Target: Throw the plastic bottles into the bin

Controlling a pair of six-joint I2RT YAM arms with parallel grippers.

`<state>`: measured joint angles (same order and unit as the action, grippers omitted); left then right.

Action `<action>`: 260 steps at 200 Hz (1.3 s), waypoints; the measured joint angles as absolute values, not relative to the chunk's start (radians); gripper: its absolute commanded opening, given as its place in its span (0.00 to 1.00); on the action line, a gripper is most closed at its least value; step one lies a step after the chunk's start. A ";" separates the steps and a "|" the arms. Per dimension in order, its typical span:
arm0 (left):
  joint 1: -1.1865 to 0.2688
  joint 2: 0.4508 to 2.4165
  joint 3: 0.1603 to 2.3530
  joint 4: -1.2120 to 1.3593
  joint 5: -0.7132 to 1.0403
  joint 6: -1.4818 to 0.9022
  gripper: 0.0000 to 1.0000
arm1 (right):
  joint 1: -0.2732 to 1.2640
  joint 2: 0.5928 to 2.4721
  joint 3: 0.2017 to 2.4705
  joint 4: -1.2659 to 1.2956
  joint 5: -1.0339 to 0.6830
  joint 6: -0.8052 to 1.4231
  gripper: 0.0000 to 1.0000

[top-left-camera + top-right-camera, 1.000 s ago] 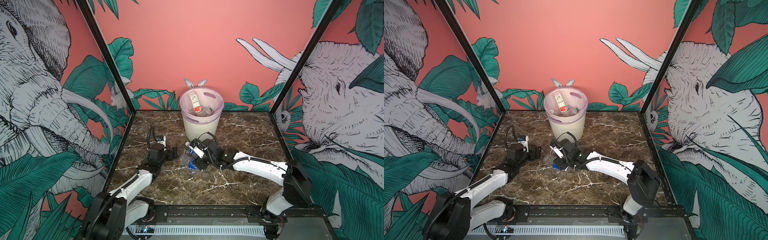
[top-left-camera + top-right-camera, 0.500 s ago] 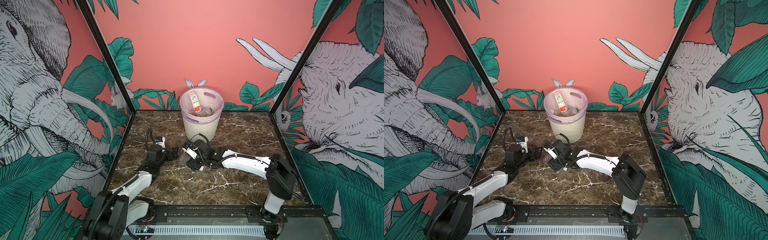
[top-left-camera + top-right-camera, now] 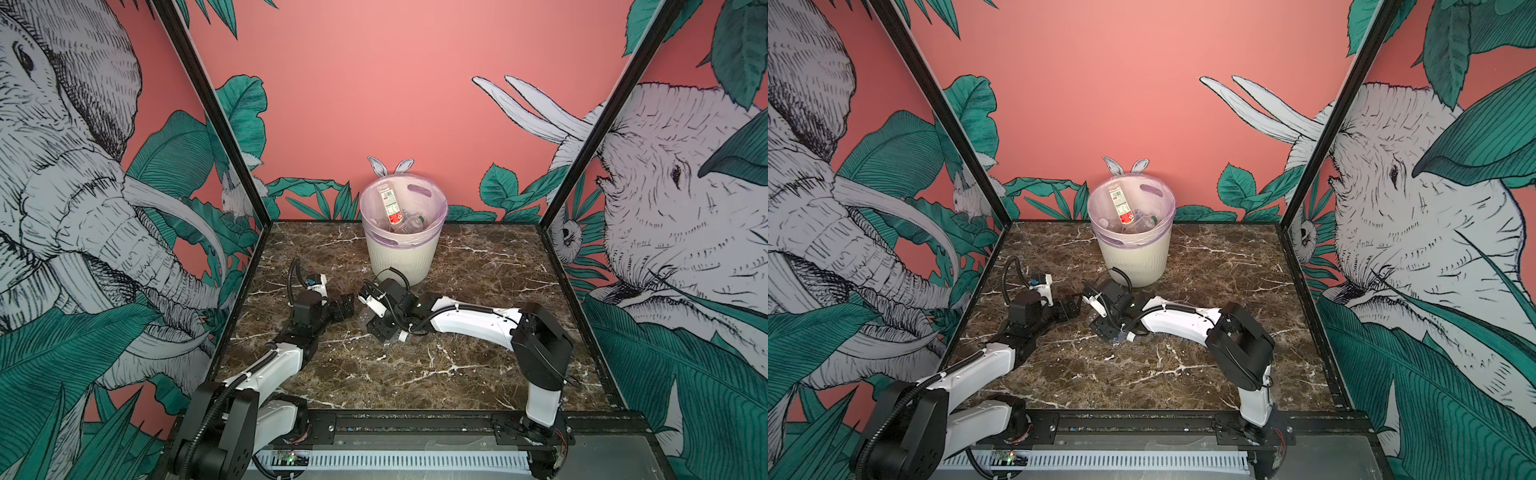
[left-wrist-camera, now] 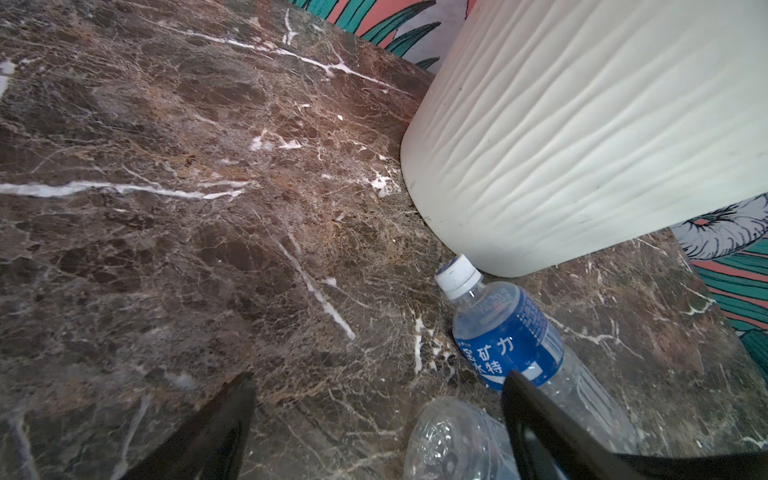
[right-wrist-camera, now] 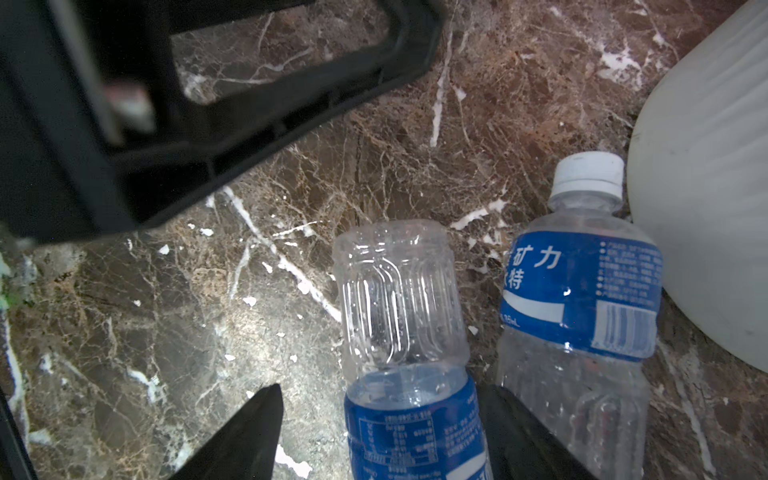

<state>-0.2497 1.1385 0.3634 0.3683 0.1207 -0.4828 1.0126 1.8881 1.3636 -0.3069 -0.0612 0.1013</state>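
A: Next bottle, taken off the bin point(image 3: 401, 257)?

B: Two lie flat on the worktop point(image 3: 457, 365) at the bin's foot, on the robot's side of it. The white-capped bottle point(image 5: 582, 291) has its cap just beside the bin wall. The ribbed bottle point(image 5: 403, 316) lies alongside it, one place further from the bin. The binned bottles point(image 3: 390, 205) are already inside.

A: And the arms?

B: The right end effector point(image 5: 380, 436) is released, with its fingers point(image 5: 249, 440) astride the ribbed bottle's labelled half. A gap shows on one flank, so there is no grip yet. The left end effector point(image 4: 374, 415) is spread wide and empty, close by on the side away from the bin.

A: Axis?

B: The ribbed bottle's long axis runs straight out from the right end effector, base leading. It lies roughly parallel to the white-capped one. The jaws would close across its width. I judge the right arm the better placed.

A: Room?

B: Tight sideways. One finger sits between the two bottles, and the left end effector crowds the ribbed bottle's base end. It is open above. The bin's rim stands well above the worktop, so probably a lift first, then over the rim. The risk is knocking the white-capped bottle into the bin wall.
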 measured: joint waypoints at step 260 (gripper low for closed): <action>-0.245 1.159 0.363 0.369 0.144 -0.490 0.93 | 1.024 1.948 1.340 -0.313 -0.083 0.104 0.77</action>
